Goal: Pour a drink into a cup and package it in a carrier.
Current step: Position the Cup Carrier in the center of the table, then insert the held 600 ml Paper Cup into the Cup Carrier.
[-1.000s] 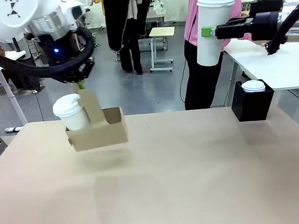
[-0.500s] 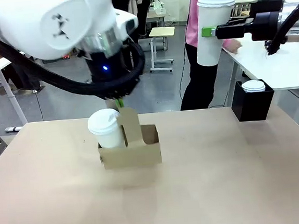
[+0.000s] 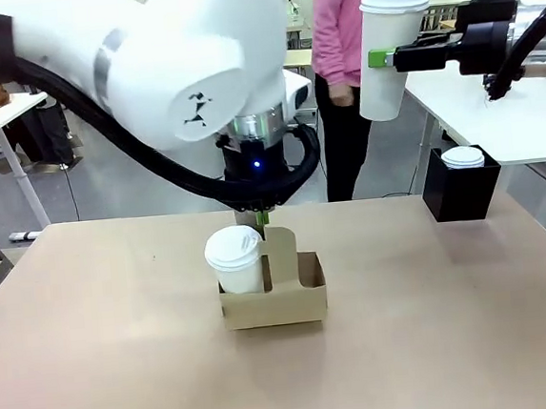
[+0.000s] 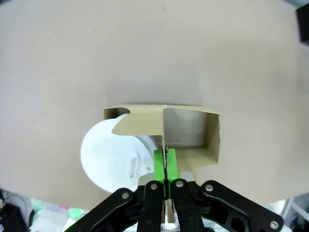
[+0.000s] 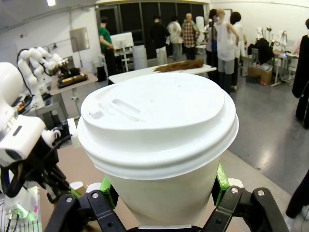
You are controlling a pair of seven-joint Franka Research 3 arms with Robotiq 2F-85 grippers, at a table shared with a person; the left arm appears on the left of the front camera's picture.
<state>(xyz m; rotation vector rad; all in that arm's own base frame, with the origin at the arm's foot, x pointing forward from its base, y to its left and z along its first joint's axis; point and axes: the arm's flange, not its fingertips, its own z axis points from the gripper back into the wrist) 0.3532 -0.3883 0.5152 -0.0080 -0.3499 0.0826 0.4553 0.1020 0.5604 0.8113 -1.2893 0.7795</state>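
Note:
My left gripper [image 3: 260,217] is shut on the upright handle of the brown cardboard carrier [image 3: 274,298], which is at the table's middle, on the tabletop or just above it. A shorter white lidded cup [image 3: 235,259] stands in the carrier's left slot; the right slot is bare. In the left wrist view the green pads [image 4: 158,164] pinch the handle above the carrier [image 4: 193,137] and that cup's lid [image 4: 113,154]. High at the right, my right gripper [image 3: 382,58] is shut on the tall white lidded cup [image 3: 382,32], upright in the air. That cup [image 5: 159,140] sits between the right gripper's [image 5: 161,198] fingers. The drink is out of view.
A black box [image 3: 460,193] with a small white lidded cup [image 3: 462,157] inside stands at the table's far right. A person in a pink top [image 3: 338,17] stands beyond the far edge. A white side table [image 3: 524,125] is at the right.
My left arm has carried the carrier with its cup from the left side to the table's middle and lower. The right gripper and the tall cup have stayed still. The person stepped left.

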